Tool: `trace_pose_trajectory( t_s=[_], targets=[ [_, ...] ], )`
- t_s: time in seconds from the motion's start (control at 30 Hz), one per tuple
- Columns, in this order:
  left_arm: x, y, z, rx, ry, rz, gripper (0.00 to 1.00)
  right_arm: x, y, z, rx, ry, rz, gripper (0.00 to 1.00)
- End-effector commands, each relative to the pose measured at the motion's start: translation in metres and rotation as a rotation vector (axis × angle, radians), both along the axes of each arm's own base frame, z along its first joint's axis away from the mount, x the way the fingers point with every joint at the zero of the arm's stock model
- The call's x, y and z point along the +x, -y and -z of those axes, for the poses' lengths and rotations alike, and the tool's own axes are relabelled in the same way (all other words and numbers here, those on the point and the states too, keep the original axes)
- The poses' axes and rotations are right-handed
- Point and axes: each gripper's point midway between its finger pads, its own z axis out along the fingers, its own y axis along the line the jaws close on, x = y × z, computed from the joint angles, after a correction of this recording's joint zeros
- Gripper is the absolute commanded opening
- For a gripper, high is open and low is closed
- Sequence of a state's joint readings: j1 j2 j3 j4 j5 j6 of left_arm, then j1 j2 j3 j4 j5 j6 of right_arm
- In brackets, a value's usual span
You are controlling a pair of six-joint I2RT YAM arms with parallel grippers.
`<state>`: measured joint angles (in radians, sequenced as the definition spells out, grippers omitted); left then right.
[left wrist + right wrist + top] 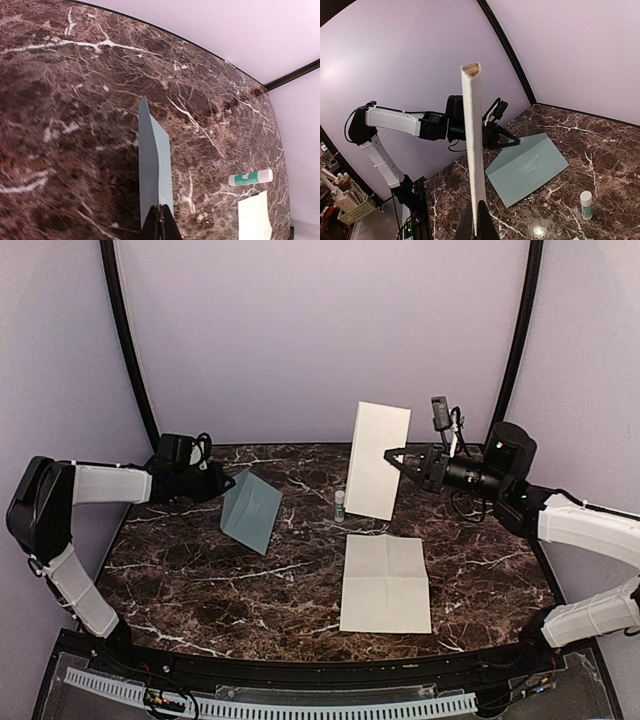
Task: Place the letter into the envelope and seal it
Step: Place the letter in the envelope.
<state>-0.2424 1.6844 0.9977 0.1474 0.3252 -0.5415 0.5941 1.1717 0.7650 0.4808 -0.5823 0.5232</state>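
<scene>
Left gripper: you see only its dark tips in the left wrist view; the bottom edge cuts off the rest.
Right gripper: cut off the same way in the right wrist view.
Envelope: nearly edge-on to your left wrist camera, its lower corner hidden in the jaws.
Folded letter: edge-on to your right wrist camera, but one face is plain in the top external view.
Flat sheet: cropped by the bottom edge.
Glue stick: label too small to read.
Right arm: runs off the right edge.
Table: blurred at the left.

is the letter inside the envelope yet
No, the right jaws hold the folded letter upright, apart from the envelope in the left jaws.
</scene>
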Motion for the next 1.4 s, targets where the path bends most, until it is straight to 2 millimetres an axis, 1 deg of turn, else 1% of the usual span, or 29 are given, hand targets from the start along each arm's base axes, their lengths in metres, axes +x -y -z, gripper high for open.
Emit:
trace_pose_trajectory(
  t_s=[0.0, 0.03, 0.07, 0.1, 0.13, 0.17, 0.2, 0.27, 0.3, 0.33, 0.37, 0.4, 0.43, 0.53, 0.63, 0.73, 0.77, 0.87, 0.9, 0.97, 1.0, 1.1, 1.17, 1.2, 1.23, 1.27, 1.3, 1.33, 1.37],
  targets=[
    [-0.021, 0.016, -0.025, -0.113, 0.064, -0.198, 0.0, -0.002, 0.006, -0.012, 0.045, 0.034, 0.014, 0.0],
    [-0.032, 0.026, -0.018, -0.108, 0.061, -0.201, 0.0, -0.002, 0.007, -0.012, 0.047, 0.031, 0.016, 0.0],
    [-0.036, 0.031, -0.029, -0.153, 0.076, -0.217, 0.0, -0.002, 0.007, -0.012, 0.047, 0.031, 0.017, 0.0],
    [-0.045, 0.037, -0.024, -0.144, 0.076, -0.238, 0.0, -0.002, 0.007, -0.012, 0.047, 0.029, 0.016, 0.0],
    [-0.048, 0.039, -0.032, -0.183, 0.087, -0.26, 0.0, -0.003, 0.007, -0.011, 0.049, 0.028, 0.014, 0.0],
    [-0.057, 0.044, -0.025, -0.18, 0.081, -0.276, 0.0, -0.003, 0.007, -0.011, 0.052, 0.027, 0.015, 0.0],
    [-0.06, 0.049, -0.033, -0.232, 0.092, -0.294, 0.0, -0.003, 0.007, -0.011, 0.053, 0.025, 0.014, 0.0],
    [-0.074, 0.064, -0.029, -0.273, 0.078, -0.297, 0.0, -0.003, 0.007, -0.01, 0.056, 0.022, 0.014, 0.0],
    [-0.077, 0.066, -0.028, -0.284, 0.077, -0.316, 0.0, -0.003, 0.007, -0.009, 0.055, 0.018, 0.013, 0.0],
    [-0.083, 0.075, -0.025, -0.28, 0.071, -0.303, 0.0, -0.003, 0.007, -0.009, 0.056, 0.017, 0.014, 0.0],
    [-0.084, 0.077, -0.023, -0.275, 0.069, -0.324, 0.0, -0.004, 0.007, -0.009, 0.056, 0.017, 0.011, 0.0],
    [-0.091, 0.087, -0.021, -0.276, 0.063, -0.308, 0.0, -0.004, 0.007, -0.009, 0.055, 0.015, 0.012, 0.0],
    [-0.092, 0.09, -0.017, -0.28, 0.05, -0.318, 0.0, -0.004, 0.007, -0.008, 0.055, 0.013, 0.012, 0.0],
    [-0.101, 0.108, -0.009, -0.284, 0.023, -0.294, 0.0, -0.003, 0.007, -0.007, 0.052, 0.009, 0.012, 0.0],
    [-0.106, 0.115, 0.01, -0.281, -0.035, -0.29, 0.0, -0.003, 0.007, -0.006, 0.05, 0.004, 0.012, 0.0],
    [-0.11, 0.118, 0.02, -0.286, -0.063, -0.279, 0.0, -0.003, 0.007, -0.005, 0.048, 0.0, 0.015, 0.0],
    [-0.111, 0.118, 0.023, -0.281, -0.07, -0.278, 0.01, -0.003, 0.007, -0.004, 0.048, -0.001, 0.015, 0.0],
    [-0.115, 0.12, 0.032, -0.261, -0.096, -0.261, 0.07, -0.003, 0.007, -0.003, 0.046, -0.007, 0.019, 0.0],
    [-0.116, 0.12, 0.035, -0.254, -0.104, -0.258, 0.1, -0.002, 0.007, -0.002, 0.045, -0.009, 0.019, 0.0],
    [-0.119, 0.12, 0.04, -0.246, -0.123, -0.248, 0.18, -0.002, 0.006, -0.003, 0.048, -0.011, 0.018, 0.0],
    [-0.121, 0.12, 0.043, -0.243, -0.131, -0.244, 0.25, -0.002, 0.006, -0.002, 0.049, -0.013, 0.018, 0.0],
    [-0.125, 0.114, 0.046, -0.221, -0.132, -0.251, 0.34, -0.002, 0.007, -0.003, 0.05, -0.014, 0.02, 0.0],
    [-0.126, 0.106, 0.042, -0.199, -0.115, -0.262, 0.42, -0.001, 0.007, -0.002, 0.047, -0.016, 0.022, 0.0],
    [-0.127, 0.102, 0.037, -0.185, -0.1, -0.262, 0.48, -0.001, 0.007, -0.003, 0.046, -0.016, 0.023, 0.0],
    [-0.126, 0.097, 0.034, -0.17, -0.081, -0.277, 0.51, -0.001, 0.007, -0.002, 0.045, -0.018, 0.024, 0.0],
    [-0.127, 0.093, 0.025, -0.15, -0.054, -0.271, 0.56, -0.001, 0.007, -0.002, 0.044, -0.018, 0.025, 0.0],
    [-0.125, 0.087, 0.02, -0.131, -0.028, -0.284, 0.58, -0.001, 0.007, -0.002, 0.043, -0.019, 0.025, 0.0],
    [-0.125, 0.083, 0.009, -0.109, 0.007, -0.271, 0.63, 0.0, 0.006, 0.0, 0.041, -0.022, 0.024, 0.0],
    [-0.122, 0.08, 0.001, -0.096, 0.036, -0.275, 0.65, -0.001, 0.006, -0.001, 0.041, -0.022, 0.021, 0.0]
  ],
)
